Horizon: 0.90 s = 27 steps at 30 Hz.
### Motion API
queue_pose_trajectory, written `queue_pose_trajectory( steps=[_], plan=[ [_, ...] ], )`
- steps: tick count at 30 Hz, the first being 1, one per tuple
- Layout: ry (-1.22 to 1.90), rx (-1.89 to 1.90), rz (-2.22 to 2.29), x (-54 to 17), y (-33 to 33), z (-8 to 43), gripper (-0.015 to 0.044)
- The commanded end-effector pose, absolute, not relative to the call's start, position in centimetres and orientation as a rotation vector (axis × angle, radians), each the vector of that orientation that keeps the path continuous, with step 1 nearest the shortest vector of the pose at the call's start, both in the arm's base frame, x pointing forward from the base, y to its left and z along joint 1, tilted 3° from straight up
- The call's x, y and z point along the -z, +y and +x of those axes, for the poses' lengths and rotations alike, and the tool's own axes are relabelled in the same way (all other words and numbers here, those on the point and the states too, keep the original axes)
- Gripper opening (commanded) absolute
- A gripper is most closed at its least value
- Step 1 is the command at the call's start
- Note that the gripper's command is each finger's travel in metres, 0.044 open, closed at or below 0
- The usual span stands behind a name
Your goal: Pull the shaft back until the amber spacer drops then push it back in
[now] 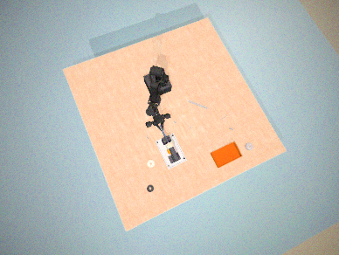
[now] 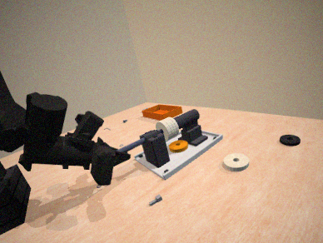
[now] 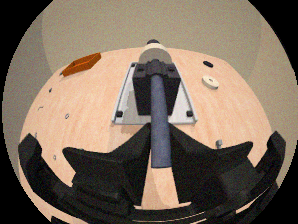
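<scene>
Gripper nearly closed, clamped on the blue-grey shaft, shaft passing through the black support block, amber spacer flat on the pale base plate (off the shaft), cream spacers beside the housing.

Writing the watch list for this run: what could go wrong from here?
1. The black jaws, shut on the slim blue-grey shaft, might pull further and free a cream disc-shaped spacer.
2. The flat amber ring spacer lies on the white rectangular baseplate, so "onto the table" may fail.
</scene>
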<state>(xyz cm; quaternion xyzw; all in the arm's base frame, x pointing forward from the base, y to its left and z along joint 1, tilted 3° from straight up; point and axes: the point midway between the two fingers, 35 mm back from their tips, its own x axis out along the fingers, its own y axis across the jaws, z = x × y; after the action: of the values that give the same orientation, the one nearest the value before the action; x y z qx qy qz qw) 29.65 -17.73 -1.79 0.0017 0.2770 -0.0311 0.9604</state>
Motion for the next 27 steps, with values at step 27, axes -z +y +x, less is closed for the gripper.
queue_pose_trajectory(
  steps=[27],
  plan=[
    [0.556, 0.056, 0.003, 1.69, -17.66, 30.89, 0.0]
  ],
)
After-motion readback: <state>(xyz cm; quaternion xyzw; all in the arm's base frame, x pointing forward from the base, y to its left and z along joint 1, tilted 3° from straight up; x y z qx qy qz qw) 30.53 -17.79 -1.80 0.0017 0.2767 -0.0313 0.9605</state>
